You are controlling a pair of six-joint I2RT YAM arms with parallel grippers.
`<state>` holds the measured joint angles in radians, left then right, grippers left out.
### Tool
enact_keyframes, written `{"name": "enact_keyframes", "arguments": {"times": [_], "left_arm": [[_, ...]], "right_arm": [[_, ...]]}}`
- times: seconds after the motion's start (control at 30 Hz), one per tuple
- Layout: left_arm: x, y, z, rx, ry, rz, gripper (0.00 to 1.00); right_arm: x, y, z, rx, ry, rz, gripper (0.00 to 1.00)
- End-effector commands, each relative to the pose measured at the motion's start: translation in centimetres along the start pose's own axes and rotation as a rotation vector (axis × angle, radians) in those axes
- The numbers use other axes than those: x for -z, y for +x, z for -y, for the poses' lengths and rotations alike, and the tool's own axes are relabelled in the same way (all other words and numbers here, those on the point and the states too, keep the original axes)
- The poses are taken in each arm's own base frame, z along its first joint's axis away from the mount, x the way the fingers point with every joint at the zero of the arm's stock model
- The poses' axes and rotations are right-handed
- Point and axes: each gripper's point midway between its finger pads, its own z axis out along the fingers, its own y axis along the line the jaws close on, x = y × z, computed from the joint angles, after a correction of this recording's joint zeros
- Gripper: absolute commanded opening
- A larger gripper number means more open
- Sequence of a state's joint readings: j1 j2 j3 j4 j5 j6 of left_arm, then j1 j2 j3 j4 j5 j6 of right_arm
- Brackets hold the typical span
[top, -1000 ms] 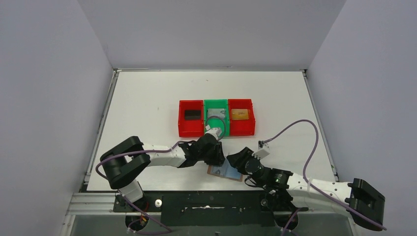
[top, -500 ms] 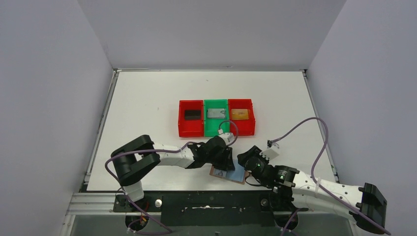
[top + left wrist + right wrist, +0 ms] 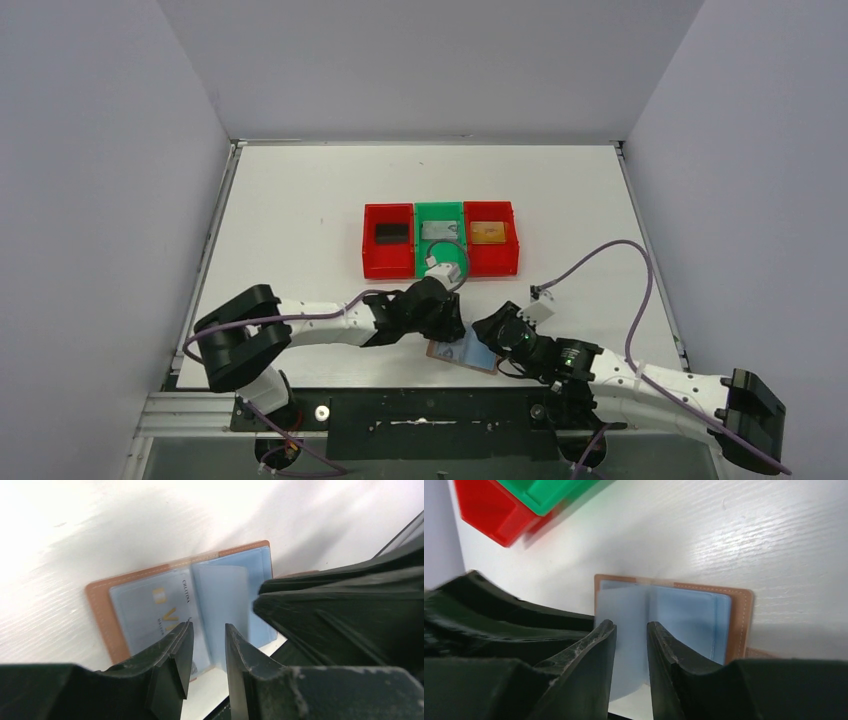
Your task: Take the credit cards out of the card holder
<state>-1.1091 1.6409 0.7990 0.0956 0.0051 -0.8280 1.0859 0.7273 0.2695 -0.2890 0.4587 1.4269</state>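
The card holder [image 3: 463, 352], tan leather with pale blue pockets, lies open flat near the table's front edge. One credit card [image 3: 150, 611] with gold lettering sits in its left pocket. A loose blue pocket leaf [image 3: 220, 600] stands up at the fold. My left gripper [image 3: 207, 636] hovers over the fold, jaws narrowly open, the leaf between them. My right gripper [image 3: 631, 630] comes from the other side, jaws narrowly open over the same leaf [image 3: 624, 615]. In the top view the left gripper [image 3: 449, 322] and right gripper [image 3: 489, 331] almost meet above the holder.
Three bins stand side by side mid-table: a red bin [image 3: 370, 250] with a black card [image 3: 391, 232], a green bin [image 3: 420, 255] with a silver card [image 3: 438, 230], a red bin [image 3: 512, 250] with a gold card [image 3: 489, 232]. The table's front edge lies just in front of the holder.
The right gripper's jaws have narrowed and it has shifted slightly left over the holder. The left gripper swung right, then back left a little. The holder stays put.
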Motion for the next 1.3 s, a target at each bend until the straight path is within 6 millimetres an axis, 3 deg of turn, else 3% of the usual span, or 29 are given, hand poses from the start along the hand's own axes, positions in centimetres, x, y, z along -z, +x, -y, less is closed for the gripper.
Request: {"name": "enact_keyframes", "arguments": {"times": [0.0, 0.1, 0.23, 0.47, 0.67, 0.8, 0.97, 1.27], "left_arm": [[2.8, -3.1, 0.1, 0.016, -0.006, 0.148, 0.31], [3.1, -3.3, -0.3, 0.03, 0.039, 0.147, 0.33], [2.0, -2.2, 1.8, 0.018, 0.175, 0.064, 0.33], [-0.3, -0.7, 4.8, -0.026, 0.251, -0.021, 0.34], [-0.7, -0.5, 5.4, -0.038, 0.267, -0.036, 0.33], [-1.4, 0.5, 4.4, -0.037, 0.23, -0.076, 0.33], [-1.9, 1.7, 3.1, -0.03, 0.18, -0.107, 0.32], [-1.6, 1.8, 2.5, -0.036, 0.145, -0.098, 0.31]], "right_arm": [[-0.8, 1.9, -1.6, 0.03, -0.061, -0.081, 0.3], [-1.3, 2.5, -0.4, 0.052, 0.034, -0.106, 0.29], [-1.4, 1.7, 0.9, 0.061, 0.119, -0.068, 0.28], [0.4, -1.4, 0.0, 0.019, 0.091, 0.039, 0.29], [1.9, -3.1, -1.2, -0.005, -0.002, 0.079, 0.3], [2.0, -2.5, -2.4, -0.018, -0.073, 0.048, 0.3], [1.1, -0.9, -2.1, -0.019, -0.063, -0.001, 0.3], [-1.0, 2.0, 0.6, -0.017, 0.067, -0.075, 0.29]]}}
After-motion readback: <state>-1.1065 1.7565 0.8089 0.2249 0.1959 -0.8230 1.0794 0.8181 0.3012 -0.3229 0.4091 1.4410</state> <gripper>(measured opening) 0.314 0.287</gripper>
